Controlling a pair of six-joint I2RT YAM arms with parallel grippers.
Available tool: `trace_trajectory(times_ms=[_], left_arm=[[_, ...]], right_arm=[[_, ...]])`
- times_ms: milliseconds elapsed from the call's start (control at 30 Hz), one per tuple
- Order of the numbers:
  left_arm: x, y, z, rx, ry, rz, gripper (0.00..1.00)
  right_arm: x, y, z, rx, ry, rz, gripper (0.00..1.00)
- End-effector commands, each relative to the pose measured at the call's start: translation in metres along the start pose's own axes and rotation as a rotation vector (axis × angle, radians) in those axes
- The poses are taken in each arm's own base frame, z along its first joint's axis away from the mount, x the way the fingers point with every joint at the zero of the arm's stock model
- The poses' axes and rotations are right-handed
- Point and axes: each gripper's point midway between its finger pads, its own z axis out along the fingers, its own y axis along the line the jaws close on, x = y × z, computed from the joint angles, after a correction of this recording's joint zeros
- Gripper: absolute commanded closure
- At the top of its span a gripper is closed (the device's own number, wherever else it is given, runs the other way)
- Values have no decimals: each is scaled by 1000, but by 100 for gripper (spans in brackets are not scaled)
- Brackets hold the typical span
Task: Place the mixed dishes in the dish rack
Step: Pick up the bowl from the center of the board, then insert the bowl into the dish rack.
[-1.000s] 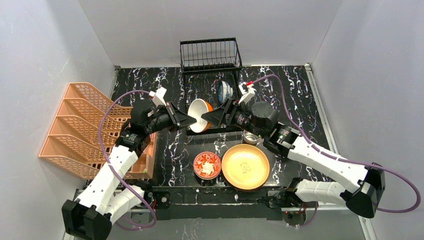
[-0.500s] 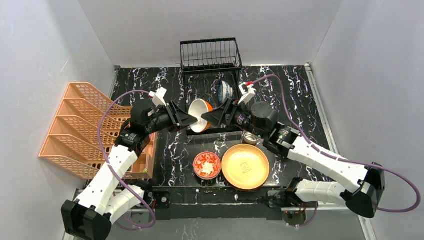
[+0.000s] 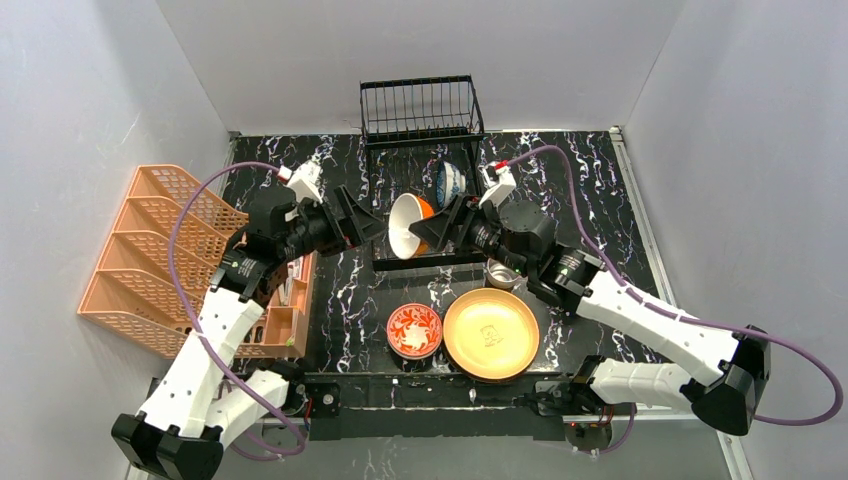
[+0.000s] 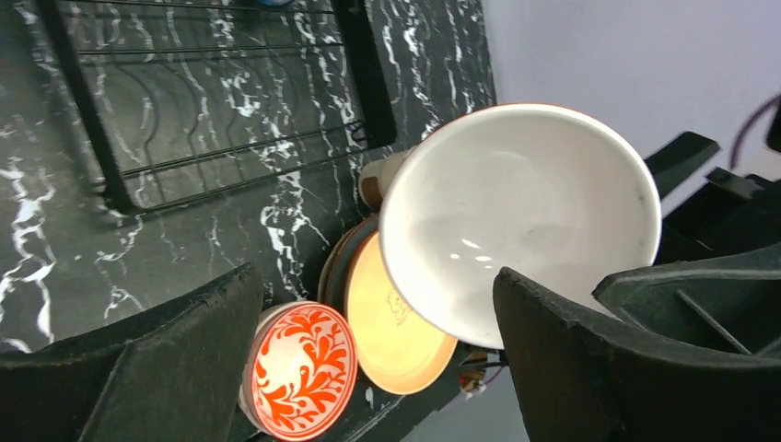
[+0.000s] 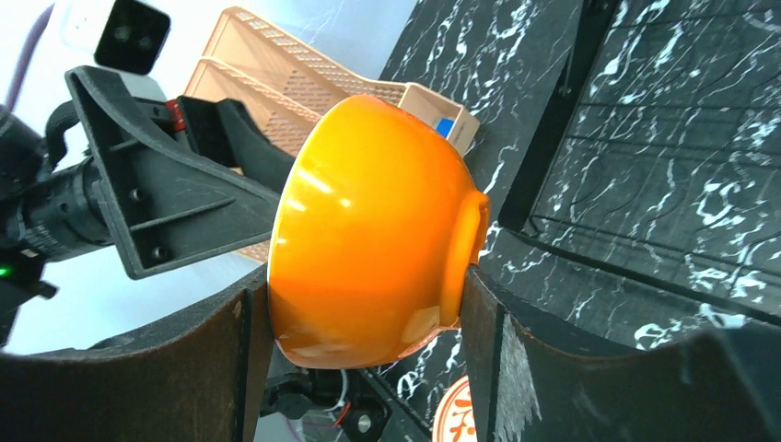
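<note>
Orange bowl [image 5: 368,212]: orange on the outside and white on the inside. It is up in the air, tipped on its side, over the low front part of the dish rack. Its open side faces the left gripper.
Right gripper [image 5: 359,295]: its two fingers squeeze the orange bowl, one finger on each side.
Left gripper [image 4: 373,276]: its fingers are spread wide and hold nothing. It is just to the left of the orange bowl and does not touch it. In its own camera, the white inside of the bowl shows between the two fingers.
Dish rack [image 3: 420,110]: made of thin black wire. It is at the back of the table, in the middle. It has a tall basket part behind and a low flat part in front.
Blue bowl [image 3: 450,183]: stands on its edge in the dish rack, just behind the orange bowl.
Red bowl [image 3: 414,330]: red with white leaf shapes. It sits flat on the table near the front, just beside the plate.
Plate [image 3: 491,333]: yellow and round. It lies flat to the right of the red bowl. In the left wrist view a darker edge peeks out from under it.
Cup [image 3: 503,275]: small and shiny. It is right behind the plate, partly hidden by the right arm.
Orange rack [image 3: 160,250]: plastic with lots of little holes. It is at the left side, next to the left arm.
Table [image 3: 590,180]: black with white squiggly marks.
</note>
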Motion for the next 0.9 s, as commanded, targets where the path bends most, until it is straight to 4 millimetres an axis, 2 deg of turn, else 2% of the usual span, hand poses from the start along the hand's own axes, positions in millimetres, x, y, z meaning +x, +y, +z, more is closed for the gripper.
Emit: trace_trajectory(times_ms=[0, 133, 500, 833, 867], left_arm=[[-7, 21, -17, -144, -36, 97, 3], [-14, 37, -29, -246, -78, 146, 2], [-12, 84, -47, -444, -153, 189, 2], [-6, 109, -49, -526, -182, 195, 2], [-5, 112, -50, -532, -182, 196, 2]], right_arm=[[-36, 14, 4, 10, -109, -81, 99], [-32, -11, 20, 132, -83, -176, 99], [-19, -71, 67, 378, -38, -398, 99], [-12, -100, 92, 458, -45, -502, 99], [-15, -97, 96, 448, -62, -505, 99]])
